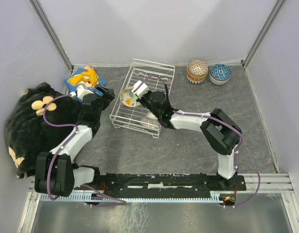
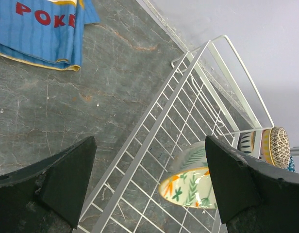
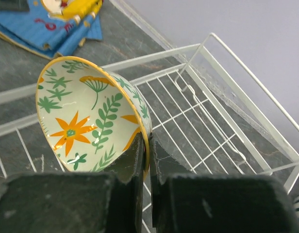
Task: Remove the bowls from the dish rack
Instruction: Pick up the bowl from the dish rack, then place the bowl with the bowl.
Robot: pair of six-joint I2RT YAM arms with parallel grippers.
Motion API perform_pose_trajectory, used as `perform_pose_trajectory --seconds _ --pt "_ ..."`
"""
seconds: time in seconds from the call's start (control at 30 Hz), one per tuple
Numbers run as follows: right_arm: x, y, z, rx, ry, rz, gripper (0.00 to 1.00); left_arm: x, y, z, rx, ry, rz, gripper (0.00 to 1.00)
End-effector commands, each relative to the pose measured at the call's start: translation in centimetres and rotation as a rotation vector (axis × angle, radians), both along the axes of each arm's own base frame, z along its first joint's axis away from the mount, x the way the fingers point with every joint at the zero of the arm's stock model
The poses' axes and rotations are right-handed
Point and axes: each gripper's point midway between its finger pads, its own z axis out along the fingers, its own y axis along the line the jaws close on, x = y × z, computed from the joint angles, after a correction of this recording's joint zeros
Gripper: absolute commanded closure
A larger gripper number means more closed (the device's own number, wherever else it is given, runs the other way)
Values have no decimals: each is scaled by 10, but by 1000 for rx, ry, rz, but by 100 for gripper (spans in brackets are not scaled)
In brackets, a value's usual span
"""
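Jaws of your right gripper (image 3: 148,150) pinch the floral bowl (image 3: 86,116) by its thin rim, the easiest edge to grasp, holding it tilted over the dish rack (image 1: 153,63). Your left gripper (image 2: 149,160) hangs beside the rack, jaws released.

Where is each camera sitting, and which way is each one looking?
Top external: high above and behind the bases, looking down on the table; the left arm and right arm show, reaching to the dish rack.
Left wrist: on the left arm, looking past the open left gripper at the rack's mesh; both fingers show.
Right wrist: on the right arm, looking along the right gripper, shut on the rim of the flowery bowl.
Shared: all three show the flowery bowl and the rack.
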Motion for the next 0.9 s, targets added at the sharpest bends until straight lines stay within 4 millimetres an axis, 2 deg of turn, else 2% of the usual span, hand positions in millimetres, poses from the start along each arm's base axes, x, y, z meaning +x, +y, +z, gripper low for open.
perform_pose_trajectory --seconds 0.0,0.13,0.23,0.43,0.57,0.67,0.87 --pt "4 -8 92 290 -53 33 99 -1 5 16 -23 -57 30 1" --pt "14 -17 108 377 -11 37 99 -2 4 15 -26 -53 24 1" --pt "26 -31 124 458 40 27 99 -4 3 15 -24 -51 15 1" --pt "50 -70 156 576 143 0 99 -7 0 15 -22 -46 -5 1" --pt "63 -99 168 594 190 -49 99 -10 -2 24 -24 -65 -15 1" --pt "75 -130 179 601 211 -116 99 -10 -4 30 -20 -70 -34 1" --pt "102 -213 193 606 272 -318 99 -7 -19 37 -17 -60 -119 1"
